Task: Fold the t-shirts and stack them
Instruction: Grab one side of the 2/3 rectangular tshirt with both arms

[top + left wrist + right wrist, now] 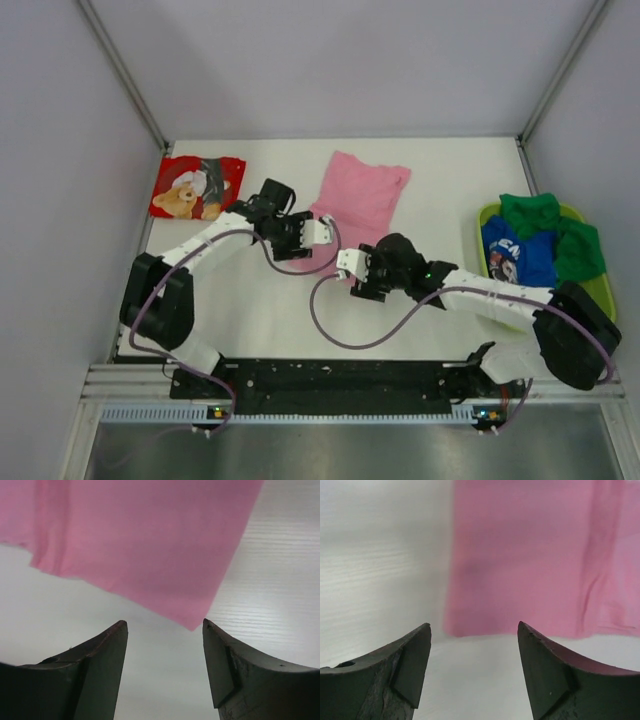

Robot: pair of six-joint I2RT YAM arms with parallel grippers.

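The left gripper (165, 625) stands with its jaws wide apart and nothing between them, poised over bare worktop just short of a bottom corner of the pink t-shirt (140, 540). The right gripper (474, 626) is spread just as wide and also holds nothing. Its tips point at the shirt's other bottom corner, which shows in the right wrist view just beyond them, and neither gripper is seen touching the cloth.

From above, the pink t-shirt (360, 190) lies spread flat in the middle of the worktop, nearer the far edge, turned slightly askew with its hem toward the arms. The left gripper (322, 232) sits at the hem's left corner. The right gripper (347, 265) is a little nearer the near edge, just below that hem.

The red t-shirt (197, 186) with the teddy-bear print lies as a compact square in the far left corner, well apart from the pink one. By the right edge, the blue t-shirt (518, 250) with white lettering lies bunched in the yellow-green tray (600, 290), with crumpled green cloth (545, 215) on its far and right sides. Whether that green cloth is 1 shirt or 2 cannot be told.

The white table (440, 180) carries all of this, and 2 purple cables (330, 330) loop from the wrists over its near half.
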